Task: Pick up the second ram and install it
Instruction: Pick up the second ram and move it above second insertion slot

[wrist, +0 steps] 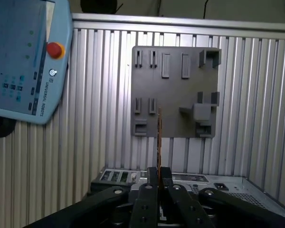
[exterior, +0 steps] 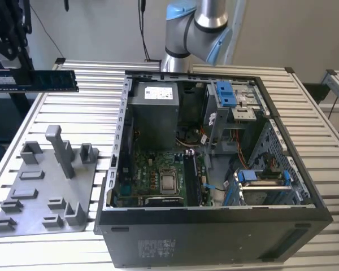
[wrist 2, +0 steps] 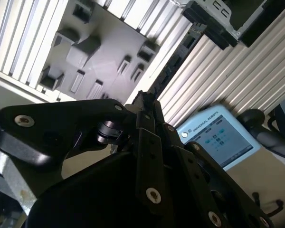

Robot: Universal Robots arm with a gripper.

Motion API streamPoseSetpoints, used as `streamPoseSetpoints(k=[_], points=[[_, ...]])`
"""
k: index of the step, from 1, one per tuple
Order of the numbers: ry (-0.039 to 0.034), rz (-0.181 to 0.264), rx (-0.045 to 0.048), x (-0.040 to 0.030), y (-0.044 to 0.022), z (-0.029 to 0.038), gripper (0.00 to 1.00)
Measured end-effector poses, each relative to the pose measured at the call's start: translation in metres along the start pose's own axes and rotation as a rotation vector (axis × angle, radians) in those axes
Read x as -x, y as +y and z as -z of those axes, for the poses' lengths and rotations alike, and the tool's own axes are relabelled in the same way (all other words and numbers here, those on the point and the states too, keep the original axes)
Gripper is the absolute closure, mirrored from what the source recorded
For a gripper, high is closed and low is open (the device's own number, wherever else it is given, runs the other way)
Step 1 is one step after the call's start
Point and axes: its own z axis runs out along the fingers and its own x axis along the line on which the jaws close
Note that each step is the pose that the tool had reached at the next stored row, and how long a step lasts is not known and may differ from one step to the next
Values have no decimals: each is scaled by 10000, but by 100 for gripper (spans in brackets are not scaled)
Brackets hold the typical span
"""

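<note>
Dark and thin, the second ram hangs level above the tabletop, near the grey tray and well apart from the open case. The gripper is clenched near the middle of it. Pickup looks done, and the carry is the step in hand. Seating the board would call for lining its long edge up with a free slot on the motherboard. The exterior view gives the board's flat side, while both wrist views show it edge-on. The slots themselves are, I think, too small to pick out.
</note>
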Motion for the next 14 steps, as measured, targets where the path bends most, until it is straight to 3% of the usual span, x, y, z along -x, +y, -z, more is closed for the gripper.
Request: streamPoseSetpoints(k=[14], points=[[0,0,0,-17,-470,-18,86]])
